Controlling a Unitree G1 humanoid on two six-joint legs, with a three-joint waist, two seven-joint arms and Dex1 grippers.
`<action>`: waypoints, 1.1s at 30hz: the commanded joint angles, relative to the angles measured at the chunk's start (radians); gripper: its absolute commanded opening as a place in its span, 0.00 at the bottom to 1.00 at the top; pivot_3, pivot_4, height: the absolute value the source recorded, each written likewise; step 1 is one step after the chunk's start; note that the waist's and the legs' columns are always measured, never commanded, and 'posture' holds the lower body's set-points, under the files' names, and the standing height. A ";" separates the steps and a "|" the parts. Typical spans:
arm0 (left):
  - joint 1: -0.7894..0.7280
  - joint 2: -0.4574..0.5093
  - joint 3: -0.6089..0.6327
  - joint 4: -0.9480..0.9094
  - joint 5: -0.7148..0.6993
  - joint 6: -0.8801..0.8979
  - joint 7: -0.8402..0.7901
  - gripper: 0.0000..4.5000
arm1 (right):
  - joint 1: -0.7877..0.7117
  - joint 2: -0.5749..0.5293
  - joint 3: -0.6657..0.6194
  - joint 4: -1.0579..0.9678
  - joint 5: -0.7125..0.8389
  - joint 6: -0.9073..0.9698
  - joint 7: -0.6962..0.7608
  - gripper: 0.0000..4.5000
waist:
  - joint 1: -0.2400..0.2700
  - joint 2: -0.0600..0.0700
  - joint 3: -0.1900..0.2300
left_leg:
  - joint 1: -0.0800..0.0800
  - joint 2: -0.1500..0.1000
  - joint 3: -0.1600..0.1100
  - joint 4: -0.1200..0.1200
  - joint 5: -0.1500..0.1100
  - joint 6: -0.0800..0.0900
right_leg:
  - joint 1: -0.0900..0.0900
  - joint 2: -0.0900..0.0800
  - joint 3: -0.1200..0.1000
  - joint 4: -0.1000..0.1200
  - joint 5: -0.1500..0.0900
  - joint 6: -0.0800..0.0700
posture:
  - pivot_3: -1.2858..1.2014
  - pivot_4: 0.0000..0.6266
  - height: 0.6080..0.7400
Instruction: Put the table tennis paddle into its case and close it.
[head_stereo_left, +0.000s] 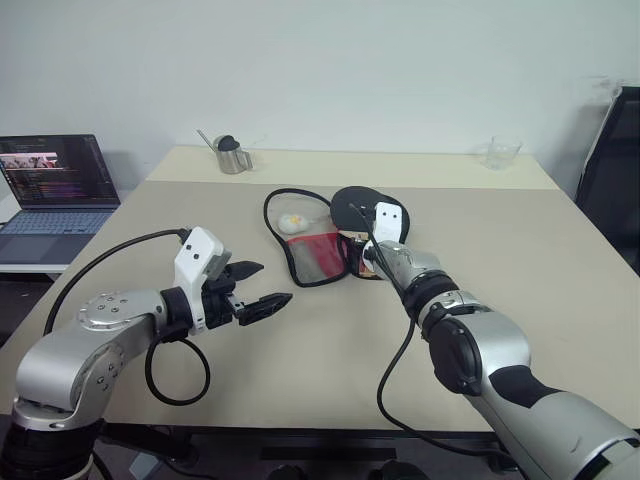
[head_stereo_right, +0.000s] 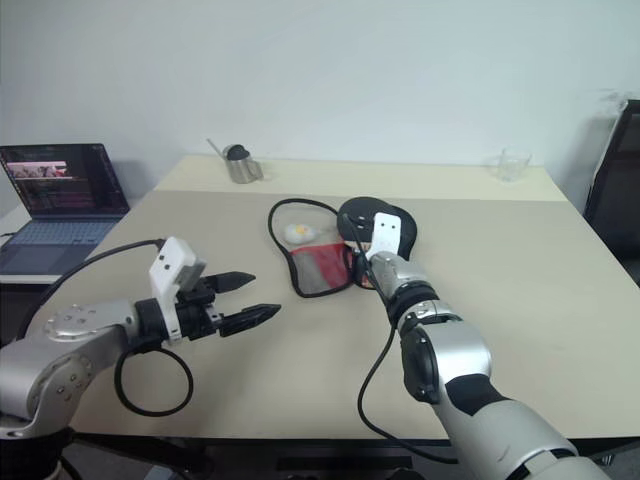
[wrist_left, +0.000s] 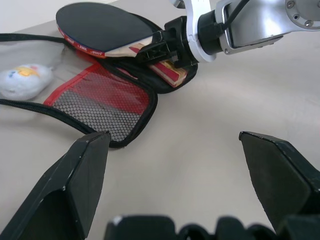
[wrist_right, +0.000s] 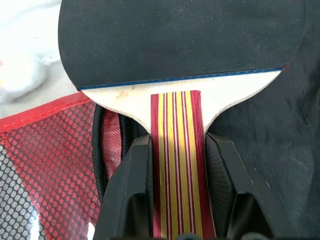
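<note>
Gripping paddle (wrist_right: 180, 45) handle, right gripper (wrist_right: 177, 165) over opened case (head_stereo_left: 310, 250); left gripper (head_stereo_left: 258, 290) open, empty.

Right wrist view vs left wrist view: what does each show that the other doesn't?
Right wrist alone: the right tool shut on the paddle's striped handle, close up.
Left wrist alone: the open left tool, the white ball charm, bare table, the right arm.
Both: the table tennis paddle over the open case with its red mesh.
</note>
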 joint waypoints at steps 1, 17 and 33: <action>0.000 0.018 0.031 -0.038 -0.017 -0.003 0.010 1.00 | -0.033 -0.003 0.012 -0.025 -0.014 -0.043 0.002 0.24 | 0.000 0.000 0.000 | 0.000 0.000 0.000 0.000 0.000 0.000 | 0.000 0.000 0.000 0.000 0.000 0.000 | 0.52 0.24 1.00; -0.018 0.021 -0.002 -0.019 -0.019 -0.016 0.008 1.00 | -0.031 -0.028 0.012 -0.024 -0.038 -0.055 -0.054 0.24 | 0.000 0.000 0.000 | 0.000 0.000 0.000 0.000 0.000 0.000 | 0.000 0.000 0.000 0.000 0.000 0.000 | 0.52 0.24 1.00; 0.000 0.032 0.017 -0.042 -0.030 -0.002 0.020 1.00 | -0.016 -0.014 0.014 -0.012 -0.047 -0.059 -0.050 0.41 | 0.000 0.000 0.000 | 0.000 0.000 0.000 0.000 0.000 0.000 | 0.000 0.000 0.000 0.000 0.000 0.000 | 0.52 0.24 1.00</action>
